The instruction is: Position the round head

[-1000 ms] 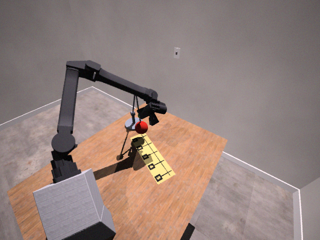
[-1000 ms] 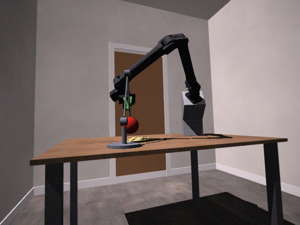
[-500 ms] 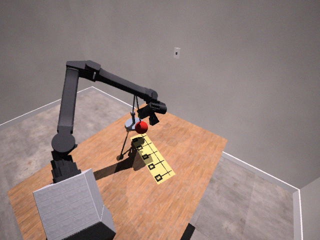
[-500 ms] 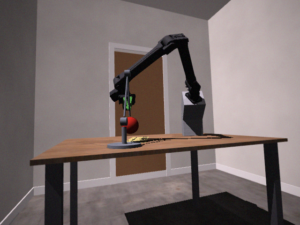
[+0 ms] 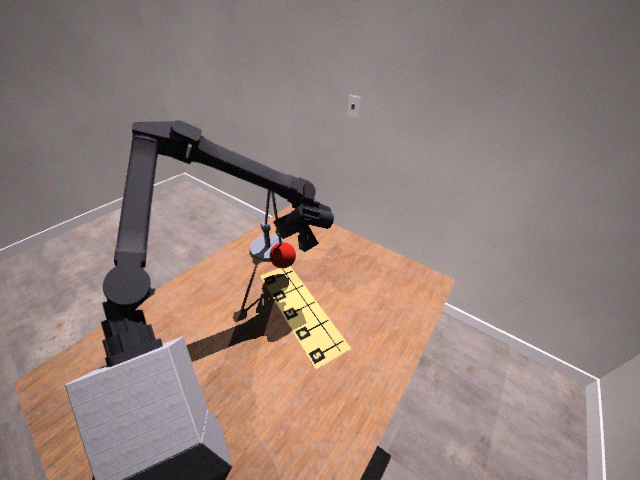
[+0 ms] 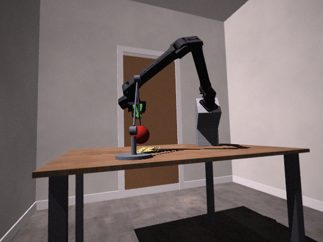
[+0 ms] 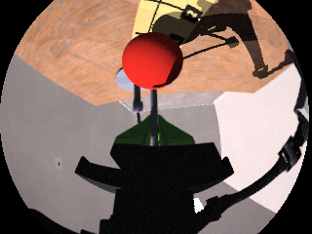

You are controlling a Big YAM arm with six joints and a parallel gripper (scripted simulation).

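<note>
From the top view, the upper arm [image 5: 136,201] [image 6: 200,65] stands toward 12 o'clock, and the forearm [image 5: 240,163] [image 6: 157,65] runs toward 4 o'clock. In the exterior view the elbow [image 5: 168,136] [image 6: 188,43] is the arm's high point — the forearm slopes to 8 o'clock, down to the wrist [image 5: 306,192] [image 6: 127,88]. The pincer [image 5: 279,231] [image 6: 137,117] [image 7: 154,118] points toward 6 o'clock there — its 2 green fingers nearly together, clamped.

Dark grey-black arm, cylindrical shoulder, black hand [image 5: 279,232] [image 6: 137,117] [image 7: 154,118], green fingers.
</note>
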